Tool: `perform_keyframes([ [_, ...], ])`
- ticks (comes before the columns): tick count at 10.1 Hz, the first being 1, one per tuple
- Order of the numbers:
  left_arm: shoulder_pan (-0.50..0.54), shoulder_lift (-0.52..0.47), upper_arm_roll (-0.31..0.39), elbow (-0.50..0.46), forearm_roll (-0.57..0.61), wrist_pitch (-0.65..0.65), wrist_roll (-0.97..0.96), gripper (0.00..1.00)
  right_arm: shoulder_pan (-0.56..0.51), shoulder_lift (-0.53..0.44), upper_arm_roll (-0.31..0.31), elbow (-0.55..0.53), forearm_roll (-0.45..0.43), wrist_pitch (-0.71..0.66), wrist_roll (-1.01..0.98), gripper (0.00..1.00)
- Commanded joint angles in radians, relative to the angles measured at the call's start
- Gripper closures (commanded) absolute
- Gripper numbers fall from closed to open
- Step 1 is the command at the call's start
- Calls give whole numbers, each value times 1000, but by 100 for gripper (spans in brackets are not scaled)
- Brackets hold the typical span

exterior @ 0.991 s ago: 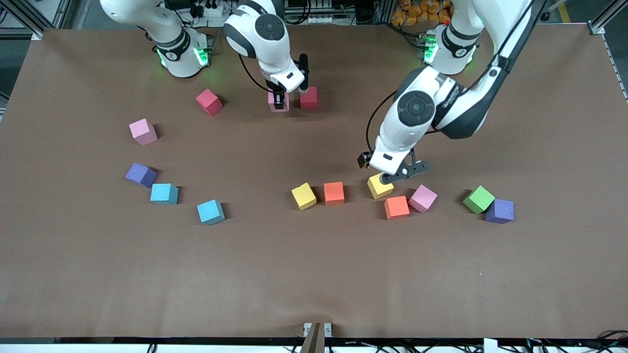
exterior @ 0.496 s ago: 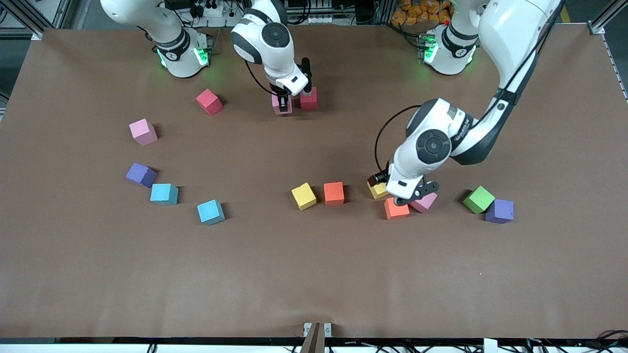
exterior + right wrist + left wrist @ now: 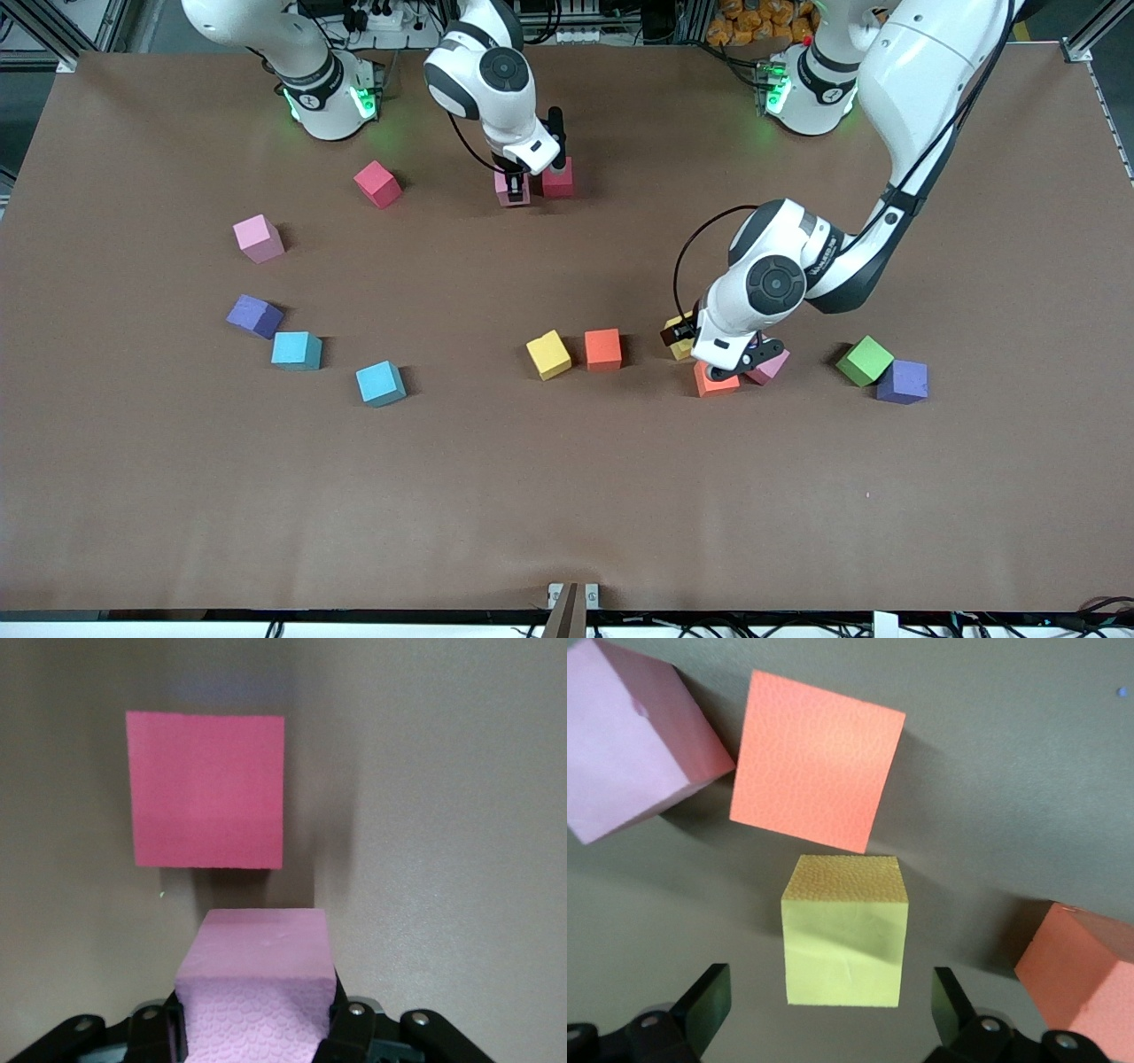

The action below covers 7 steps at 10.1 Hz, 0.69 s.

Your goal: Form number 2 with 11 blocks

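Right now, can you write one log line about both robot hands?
right gripper: shut on pink block, beside crimson block | left gripper: open above yellow block

Yellow block (image 3: 679,347) (mostly arm-hidden)

The right arm reached out from its base in a short bend, wrist turned straight down, and the right gripper (image 3: 513,183) sat low near the robots' edge of the table — its fingers (image 3: 159,1028) clamped on a pink block (image 3: 257,988). The left arm stretched much farther toward the camera's side, elbow high, forearm folded back and down. The left gripper (image 3: 728,361) hung low over the table, fingers (image 3: 704,1005) spread wide — a yellow block (image 3: 845,943) lay below them, untouched.
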Motion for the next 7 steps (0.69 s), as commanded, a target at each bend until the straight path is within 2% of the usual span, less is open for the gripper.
perform_keyframes([
  [1,4,46,-3,7,41,34,-17,0,31,-5,-3,3,23,6,54,100],
  [7,4,71,-2,5,56,46,-19,0,45,17,-5,18,23,5,73,100],
])
